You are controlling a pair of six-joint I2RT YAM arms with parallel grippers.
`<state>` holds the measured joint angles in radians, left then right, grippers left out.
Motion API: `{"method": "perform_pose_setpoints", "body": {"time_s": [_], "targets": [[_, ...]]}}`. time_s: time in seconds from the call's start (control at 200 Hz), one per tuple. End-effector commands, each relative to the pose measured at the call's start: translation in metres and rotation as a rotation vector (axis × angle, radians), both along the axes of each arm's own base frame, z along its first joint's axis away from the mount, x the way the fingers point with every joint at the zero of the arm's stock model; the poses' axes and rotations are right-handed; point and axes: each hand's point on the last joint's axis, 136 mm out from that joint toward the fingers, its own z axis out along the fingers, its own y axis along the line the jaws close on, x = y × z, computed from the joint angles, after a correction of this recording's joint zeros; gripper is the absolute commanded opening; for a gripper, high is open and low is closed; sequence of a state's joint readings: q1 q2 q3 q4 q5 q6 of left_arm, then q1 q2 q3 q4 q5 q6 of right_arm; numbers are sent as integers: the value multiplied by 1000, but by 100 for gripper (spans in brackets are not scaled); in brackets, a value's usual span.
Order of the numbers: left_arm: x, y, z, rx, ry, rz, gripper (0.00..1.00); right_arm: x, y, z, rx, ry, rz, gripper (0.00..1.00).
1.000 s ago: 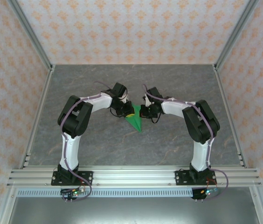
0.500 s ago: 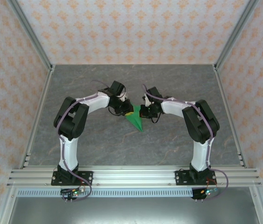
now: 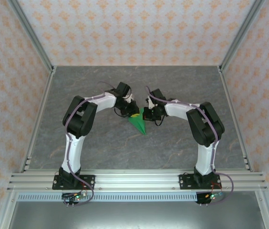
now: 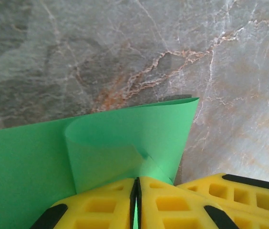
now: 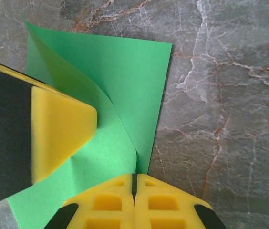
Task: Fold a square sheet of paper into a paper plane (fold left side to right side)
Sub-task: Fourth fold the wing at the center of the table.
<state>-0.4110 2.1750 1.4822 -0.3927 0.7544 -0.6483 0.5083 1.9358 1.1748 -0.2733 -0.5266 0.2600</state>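
Left claw (image 4: pixel 136 191): yellow pads slightly apart, pressing on the thin bright green paper sheet (image 4: pixel 125 138), which is creased to a pointed triangular shape. A sliver of green shows in the slit between the pads. Just ahead of this claw a flap of the sheet curls up off the grey marbled worktop (image 4: pixel 77 47); it is rounded, not flattened

Right claw (image 5: pixel 134 183): pads pressed together, nothing visible between them. Its tips touch the sheet's near edge. Whether it pins the paper down or only rests there, I cannot tell. To this claw's left, the other claw's yellow pad lies on the green

From above, the two claws meet almost tip to tip, and the sheet's point runs out from under them toward the arm bases

Risks, as I judge them:
- The flap is a loop, not a crease; released now, it would likely spring back
- If the right claw is not truly holding, a pull from the left claw could slide the whole sheet and skew the fold
- The claws are crowded; a bump or snag could tear the thin paper
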Motion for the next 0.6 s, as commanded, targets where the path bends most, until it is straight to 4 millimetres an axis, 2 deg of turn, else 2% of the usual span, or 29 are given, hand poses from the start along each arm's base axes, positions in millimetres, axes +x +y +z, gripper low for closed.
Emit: {"method": "perform_pose_setpoints", "body": {"time_s": [0.0, 0.12, 0.2, 0.365, 0.47, 0.596], "targets": [[-5, 6, -11, 71, 10, -19, 14, -13, -13, -22, -82, 58, 1, 0], [-13, 17, -26, 130, 39, -7, 13, -9, -10, -12, -63, 32, 0, 0], [-20, 23, -34, 154, 50, -3, 13, -4, -7, 5, -40, -5, -4, 0], [-29, 29, -44, 168, 68, 7, 13, 3, -7, 47, -11, -90, -18, 13], [-31, 30, -46, 169, 69, 8, 12, -2, -10, 64, -5, -106, -14, 23], [-31, 30, -45, 169, 68, 7, 12, -19, 1, 74, 75, -72, 21, 21]]}}
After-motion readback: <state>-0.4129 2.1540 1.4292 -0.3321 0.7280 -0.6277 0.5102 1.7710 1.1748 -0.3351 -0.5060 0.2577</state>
